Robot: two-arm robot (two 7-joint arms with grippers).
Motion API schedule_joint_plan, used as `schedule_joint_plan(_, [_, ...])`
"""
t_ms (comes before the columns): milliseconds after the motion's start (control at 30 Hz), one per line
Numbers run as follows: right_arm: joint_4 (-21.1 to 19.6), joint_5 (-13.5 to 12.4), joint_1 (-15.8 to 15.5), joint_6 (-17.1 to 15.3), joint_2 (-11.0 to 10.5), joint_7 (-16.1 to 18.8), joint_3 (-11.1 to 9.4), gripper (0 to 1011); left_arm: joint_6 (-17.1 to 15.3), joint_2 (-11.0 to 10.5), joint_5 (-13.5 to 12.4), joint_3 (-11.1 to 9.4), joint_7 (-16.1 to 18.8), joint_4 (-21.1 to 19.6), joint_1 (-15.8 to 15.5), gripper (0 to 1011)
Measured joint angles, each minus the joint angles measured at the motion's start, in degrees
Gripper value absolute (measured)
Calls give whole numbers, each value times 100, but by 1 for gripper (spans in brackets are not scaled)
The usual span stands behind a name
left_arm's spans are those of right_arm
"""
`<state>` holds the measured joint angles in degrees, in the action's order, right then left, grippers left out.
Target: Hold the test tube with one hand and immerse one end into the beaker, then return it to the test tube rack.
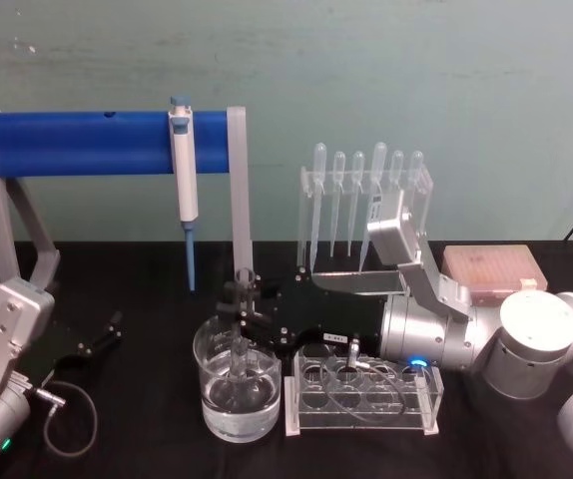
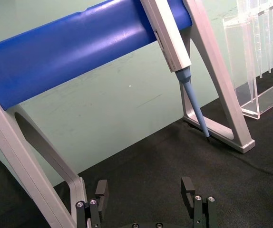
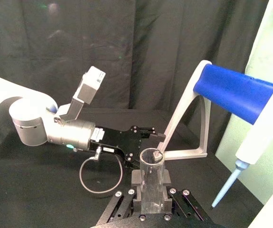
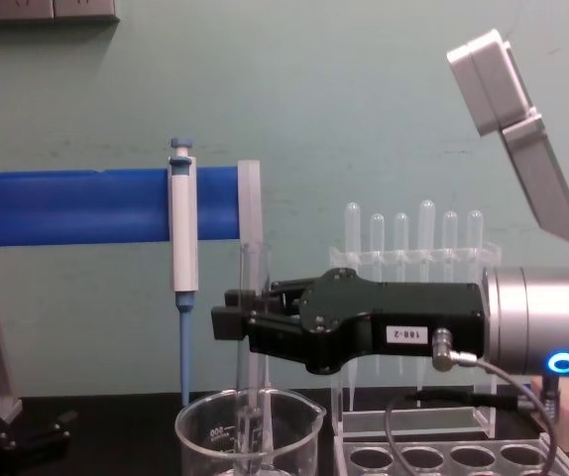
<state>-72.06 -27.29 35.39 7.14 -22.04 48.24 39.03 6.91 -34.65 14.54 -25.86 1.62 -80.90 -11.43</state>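
1. One tube point(image 4: 253, 263) stands upright, pinched by our right claw point(image 1: 243, 302), so that its lower end dips inside the beaker point(image 1: 210, 349).
2. Our left claw point(image 2: 146, 187) rests spread, parked well to the left above the worktop point(image 1: 147, 429).
3. We judge a straight lift clear. The rack point(image 1: 364, 407) sits just right of the beaker, and a pipette point(image 1: 184, 180) hangs near behind.

A white label point(image 4: 407, 335) on the right gripper point(image 4: 248, 319) reads "188-2".
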Motion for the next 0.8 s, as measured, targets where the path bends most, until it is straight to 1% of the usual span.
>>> schedule_joint_plan(300, [-251, -21, 61, -194, -114, -6, 0, 227, 0, 0, 0, 0, 0, 0, 0, 1000])
schedule_joint_plan(800, [-678, -233, 140, -490, -327, -71, -57, 227, 0, 0, 0, 0, 0, 0, 0, 1000])
